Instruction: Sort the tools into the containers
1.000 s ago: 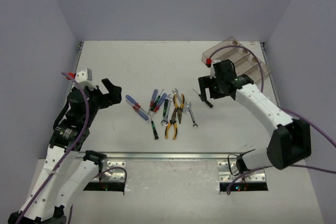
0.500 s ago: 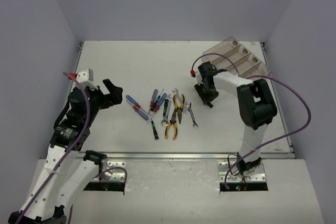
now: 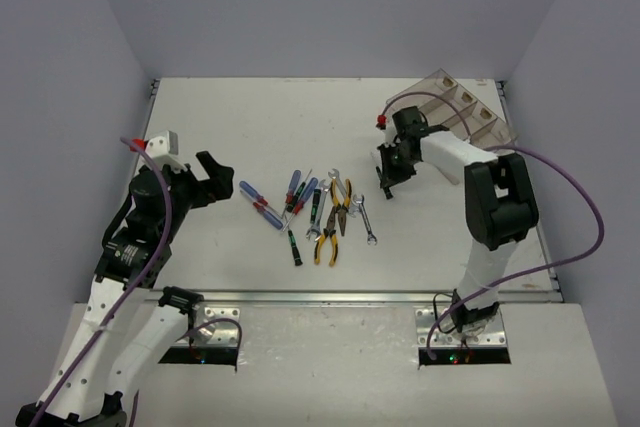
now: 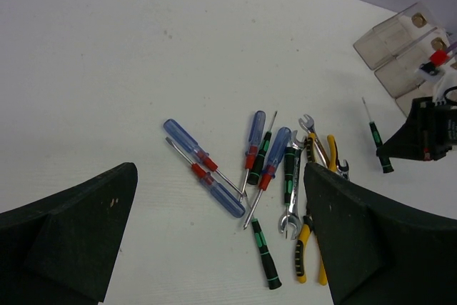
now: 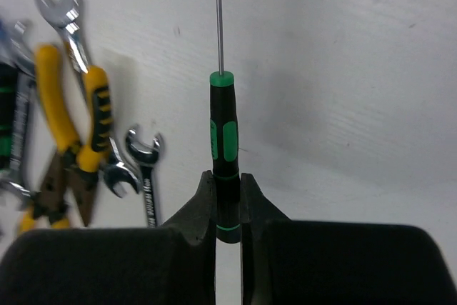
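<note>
Right gripper (image 5: 228, 189): clamped on the butt end of a slim black-and-green handled screwdriver (image 5: 223, 130), with the fingers (image 5: 203, 201) pinching the handle from both sides. The thin steel shaft points straight away from the wrist camera. I can't tell whether the screwdriver is off the white table (image 3: 250, 117) or resting on it; its shadow sits close beside it.

From the top camera, that gripper is just beside the near-left corner of the clear smoky plastic four-bin tray (image 3: 462, 112). The tray lies angled at the far right of the table.

The other tools are in a loose pile mid-table, between the two arms. Nearest my held screwdriver is a small silver open-end wrench (image 5: 148, 191). Next come yellow-and-black handled pliers (image 5: 96, 116), with a larger silver wrench (image 5: 68, 12) lying against them.

Further toward the left arm are blue-and-red handled screwdrivers (image 3: 260, 204): two crossed at the pile's left edge, more fanned in the middle. A second black-and-green screwdriver (image 3: 293, 246) lies at the near edge.

Left gripper (image 3: 218, 179): jaws spread wide, holding nothing. It hangs above the table, well left of the pile, with its wrist camera looking across the pile toward the tray.
</note>
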You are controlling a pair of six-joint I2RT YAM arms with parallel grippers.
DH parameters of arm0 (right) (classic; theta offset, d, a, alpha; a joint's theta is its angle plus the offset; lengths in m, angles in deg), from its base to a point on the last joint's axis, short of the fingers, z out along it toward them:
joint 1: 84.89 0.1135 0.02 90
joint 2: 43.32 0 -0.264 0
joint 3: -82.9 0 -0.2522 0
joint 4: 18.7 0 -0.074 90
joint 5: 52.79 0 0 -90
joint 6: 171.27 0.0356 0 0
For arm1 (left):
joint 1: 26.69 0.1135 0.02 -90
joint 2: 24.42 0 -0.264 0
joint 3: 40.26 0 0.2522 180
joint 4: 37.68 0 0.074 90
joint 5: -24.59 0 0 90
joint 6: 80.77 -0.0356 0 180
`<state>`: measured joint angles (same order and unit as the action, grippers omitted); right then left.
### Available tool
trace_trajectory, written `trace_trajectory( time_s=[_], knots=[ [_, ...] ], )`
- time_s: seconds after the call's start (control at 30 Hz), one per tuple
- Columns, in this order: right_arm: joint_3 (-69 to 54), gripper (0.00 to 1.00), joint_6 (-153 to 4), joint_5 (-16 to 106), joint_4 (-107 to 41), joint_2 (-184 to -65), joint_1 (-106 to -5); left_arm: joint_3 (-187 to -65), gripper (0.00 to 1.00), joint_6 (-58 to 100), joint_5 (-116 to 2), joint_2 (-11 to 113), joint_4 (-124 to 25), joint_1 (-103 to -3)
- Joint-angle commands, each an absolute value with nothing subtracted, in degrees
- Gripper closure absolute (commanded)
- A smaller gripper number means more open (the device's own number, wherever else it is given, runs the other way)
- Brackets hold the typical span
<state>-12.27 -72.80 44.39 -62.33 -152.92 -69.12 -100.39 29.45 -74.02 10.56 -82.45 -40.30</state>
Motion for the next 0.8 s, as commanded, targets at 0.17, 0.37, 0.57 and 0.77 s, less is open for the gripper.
trace_trajectory(
  time_s=[0.17,0.37,0.57,0.77],
  knots=[
    [3.54,1.00,-43.32,39.40,-53.20,-149.85,-77.17,-101.24,0.00,31.30,-82.91,9.81,-81.87,-40.91],
    [15.74,1.00,-29.33,27.26,-51.07,-159.37,-79.89,-101.31,0.00,31.33,-82.49,11.23,-81.89,-40.89],
    [29.19,1.00,-24.04,16.83,-51.35,-171.26,-80.85,-101.22,0.00,31.00,-80.81,12.12,-81.66,-40.90],
    [33.13,1.00,-28.97,14.02,-44.83,-176.52,-80.92,-101.15,0.00,30.85,-80.54,12.19,-81.61,-40.84]
  ],
)
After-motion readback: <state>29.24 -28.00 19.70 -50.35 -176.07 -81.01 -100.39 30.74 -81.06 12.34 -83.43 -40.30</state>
